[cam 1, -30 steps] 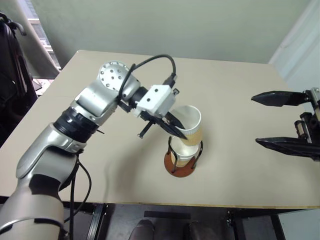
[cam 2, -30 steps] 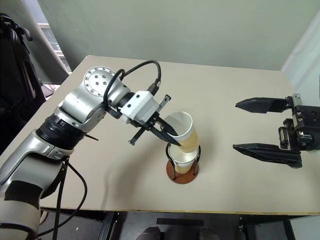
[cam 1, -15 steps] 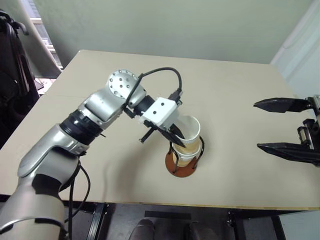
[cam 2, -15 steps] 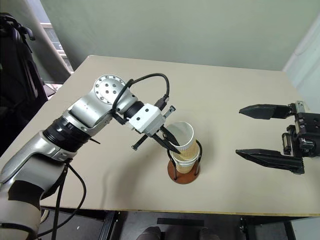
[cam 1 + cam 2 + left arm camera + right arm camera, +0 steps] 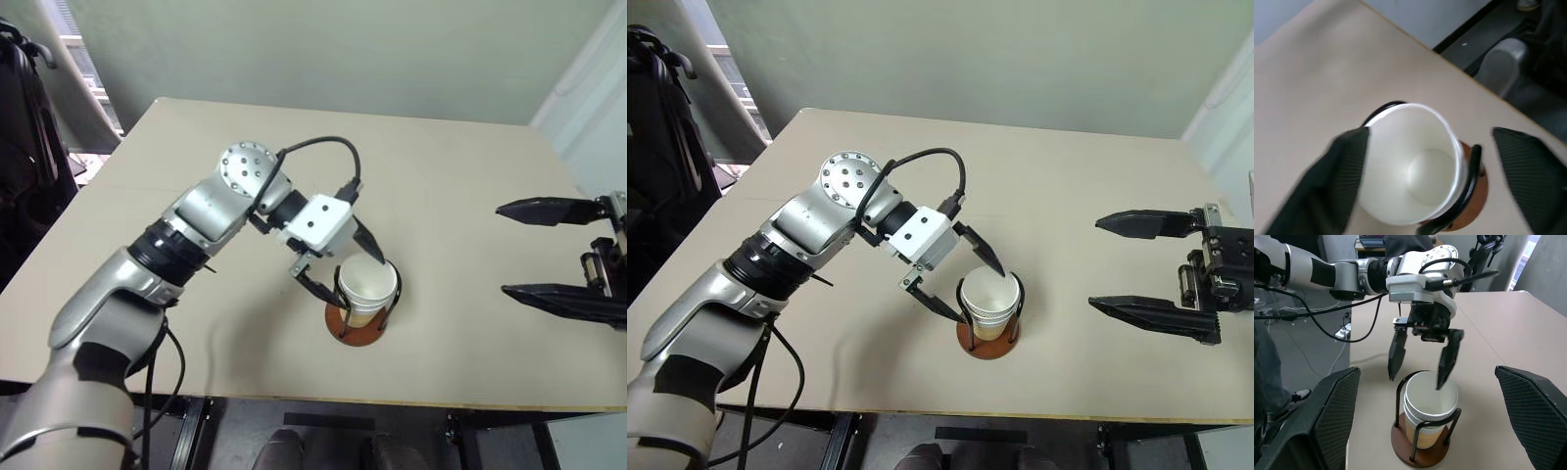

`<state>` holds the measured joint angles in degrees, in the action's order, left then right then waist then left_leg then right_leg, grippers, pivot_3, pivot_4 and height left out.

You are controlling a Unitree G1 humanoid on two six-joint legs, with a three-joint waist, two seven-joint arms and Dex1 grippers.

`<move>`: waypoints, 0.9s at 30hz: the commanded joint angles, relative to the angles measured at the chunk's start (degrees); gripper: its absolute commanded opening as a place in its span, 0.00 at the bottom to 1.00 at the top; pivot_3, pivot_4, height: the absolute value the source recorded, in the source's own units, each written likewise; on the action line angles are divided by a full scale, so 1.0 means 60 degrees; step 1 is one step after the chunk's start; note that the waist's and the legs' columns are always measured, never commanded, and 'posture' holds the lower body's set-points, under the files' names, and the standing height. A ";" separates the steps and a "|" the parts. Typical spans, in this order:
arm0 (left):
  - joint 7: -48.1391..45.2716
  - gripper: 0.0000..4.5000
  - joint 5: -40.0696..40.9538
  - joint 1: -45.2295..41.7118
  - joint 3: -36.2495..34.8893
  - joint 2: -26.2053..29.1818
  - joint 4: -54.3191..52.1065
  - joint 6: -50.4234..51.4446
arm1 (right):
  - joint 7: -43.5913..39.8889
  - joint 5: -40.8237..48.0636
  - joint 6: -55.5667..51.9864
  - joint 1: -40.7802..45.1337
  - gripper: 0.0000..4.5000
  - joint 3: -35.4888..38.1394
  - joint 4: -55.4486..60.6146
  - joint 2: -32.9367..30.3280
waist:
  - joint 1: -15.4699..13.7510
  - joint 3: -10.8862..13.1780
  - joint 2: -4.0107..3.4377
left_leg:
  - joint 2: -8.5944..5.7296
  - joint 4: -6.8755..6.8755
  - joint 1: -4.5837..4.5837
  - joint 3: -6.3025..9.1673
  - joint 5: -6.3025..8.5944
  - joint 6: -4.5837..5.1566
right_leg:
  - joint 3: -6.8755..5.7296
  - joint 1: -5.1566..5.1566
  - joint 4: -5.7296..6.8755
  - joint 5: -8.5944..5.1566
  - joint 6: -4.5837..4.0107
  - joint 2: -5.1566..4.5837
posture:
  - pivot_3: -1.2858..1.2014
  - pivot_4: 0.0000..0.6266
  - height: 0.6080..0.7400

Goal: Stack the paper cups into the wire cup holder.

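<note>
A stack of nested paper cups stands upright inside the wire cup holder, near the table's front edge. Their white inside faces up, and black wire loops rise around them from a reddish-brown base. My left gripper is open and straddles the top cup's rim, one finger behind it and one in front, neither pressing the cup. The left wrist view looks straight down into the top cup. Far to the right, my right gripper hovers open with nothing in it, pointing toward the holder.
The tan table stretches behind and to both sides of the holder. Its front edge runs just below the holder. A black bag or chair stands off the table's left side.
My left gripper has opened and let go of the top cup. That cup was tilted above the holder and now sits level, lower down in the stack.
</note>
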<state>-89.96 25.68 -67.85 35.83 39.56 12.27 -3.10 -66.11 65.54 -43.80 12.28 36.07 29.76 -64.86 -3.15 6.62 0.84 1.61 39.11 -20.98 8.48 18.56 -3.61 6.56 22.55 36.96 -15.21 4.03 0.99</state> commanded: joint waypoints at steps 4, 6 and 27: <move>0.0281 0.97 0.0587 0.1545 -0.3144 0.1950 -0.0336 0.1744 | -0.0960 -0.1243 0.0715 -0.0231 1.00 -0.0737 -0.0740 -0.0194 | 0.0217 -0.0013 -0.0021 | 0.0003 -0.0013 0.0008 -0.0028 0.0000 0.0000 | 0.0005 0.0008 0.0003 -0.0001 -0.0001 0.0014 | 0.52 0.24 1.00; 0.0446 0.97 0.0827 0.2569 -0.3968 0.2740 -0.0665 0.2470 | -0.1306 -0.1885 0.1067 -0.0453 1.00 -0.1127 -0.1300 -0.0149 | 0.0306 -0.0018 -0.0030 | 0.0015 -0.0034 0.0015 -0.0026 0.0000 -0.0001 | 0.0006 0.0015 0.0003 -0.0002 -0.0004 0.0023 | 0.52 0.24 1.00; 0.3409 0.97 0.1144 1.1157 -1.0642 0.3767 -0.2237 0.4975 | -0.3020 -0.5674 0.3949 0.1529 1.00 -0.3261 -0.7868 -0.0135 | 0.0144 -0.0026 -0.0036 | 0.0015 -0.0043 0.0097 0.0004 -0.0001 0.0002 | 0.0009 -0.0007 0.0087 -0.0023 -0.0071 -0.0011 | 0.52 0.24 1.00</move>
<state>-70.94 33.31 -0.48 -26.29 62.23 -0.11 27.58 -83.90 32.72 -22.07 20.18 15.84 -15.67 -65.24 -2.28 6.46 0.62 1.70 38.85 -20.37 8.44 18.55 -3.60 6.61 22.51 37.54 -15.37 3.57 0.92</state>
